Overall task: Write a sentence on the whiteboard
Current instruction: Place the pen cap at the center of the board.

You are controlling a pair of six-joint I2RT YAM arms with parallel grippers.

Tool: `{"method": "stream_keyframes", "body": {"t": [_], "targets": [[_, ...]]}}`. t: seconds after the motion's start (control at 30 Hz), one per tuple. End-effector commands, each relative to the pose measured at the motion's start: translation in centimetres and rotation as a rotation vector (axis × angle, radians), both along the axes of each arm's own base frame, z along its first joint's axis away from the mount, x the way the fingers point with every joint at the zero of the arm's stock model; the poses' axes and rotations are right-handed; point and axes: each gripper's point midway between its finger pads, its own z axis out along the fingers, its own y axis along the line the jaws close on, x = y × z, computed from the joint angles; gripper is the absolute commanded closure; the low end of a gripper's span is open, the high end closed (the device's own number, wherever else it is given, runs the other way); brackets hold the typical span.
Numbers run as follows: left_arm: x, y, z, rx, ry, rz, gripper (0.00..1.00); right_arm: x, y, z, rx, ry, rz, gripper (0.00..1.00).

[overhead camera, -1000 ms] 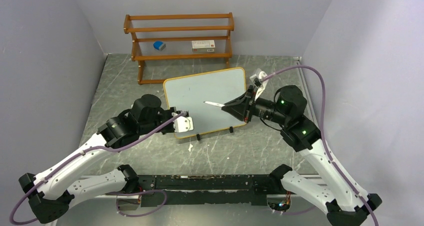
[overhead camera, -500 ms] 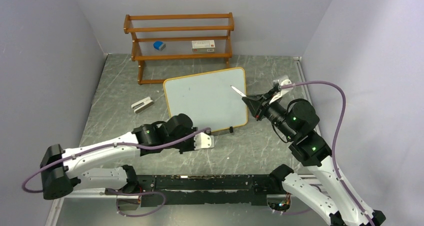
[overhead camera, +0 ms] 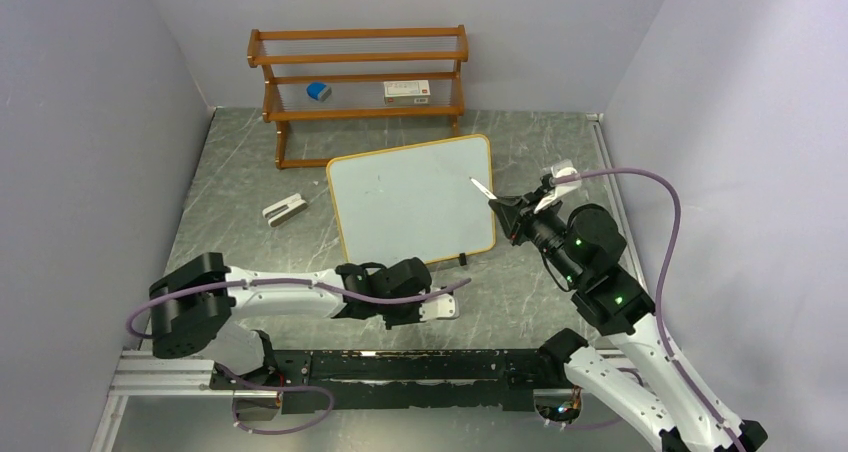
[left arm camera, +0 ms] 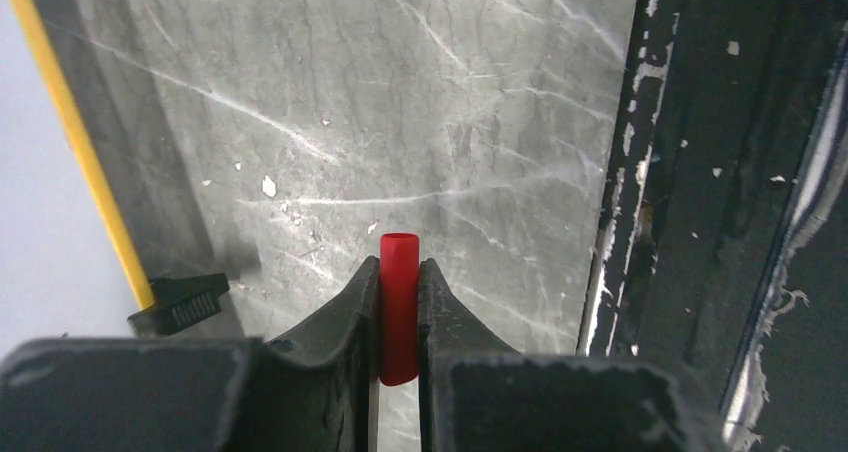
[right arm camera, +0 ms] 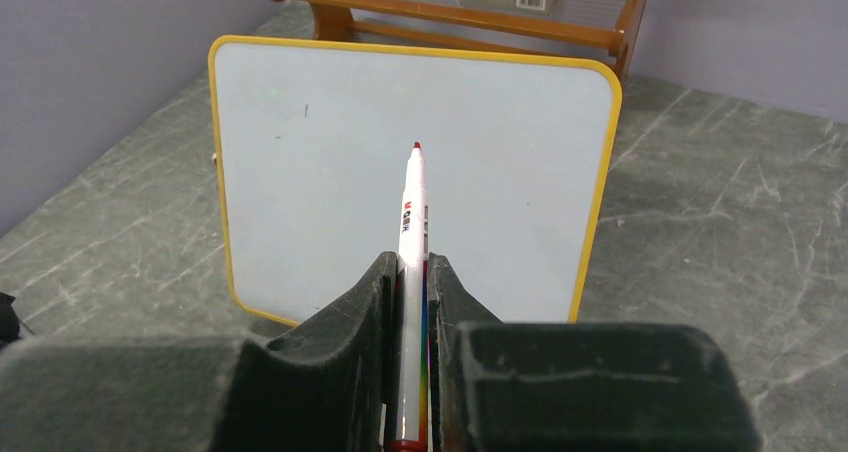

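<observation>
beyond the whiteboard [overhead camera: 410,197], the rack [overhead camera: 360,34] holds a blue object [overhead camera: 318,91] and white box [overhead camera: 406,91].

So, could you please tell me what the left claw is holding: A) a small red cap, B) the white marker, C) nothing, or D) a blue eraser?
A: the left wrist view shows the left claw shut on a small red cap, while the marker sits in the right claw.

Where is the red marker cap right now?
Left wrist view: red cap pinched in the left gripper, over the table just in front of the whiteboard.
</observation>
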Motion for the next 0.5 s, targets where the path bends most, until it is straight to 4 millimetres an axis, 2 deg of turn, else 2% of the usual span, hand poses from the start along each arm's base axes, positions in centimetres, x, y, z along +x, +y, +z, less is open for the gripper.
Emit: {"method": "stream_keyframes", "body": {"t": [0.0,0.27,0.47], "targets": [[0.8,-1.0,-0.8,-0.004,-0.022,0.032,0.88,0.3,-0.1,-0.2,0.004,-0.015,-0.011,1.00],[-0.4,-0.2,-3.5,0.084,0.054,0.005,0.78,0.3,-0.2,-0.9,-0.013,-0.006,-0.012,1.00],[-0.3,0.1,-3.6,0.104,0.044,0.009,0.67,0.4,-0.3,-1.4,-0.029,0.002,-0.016,1.00]]}}
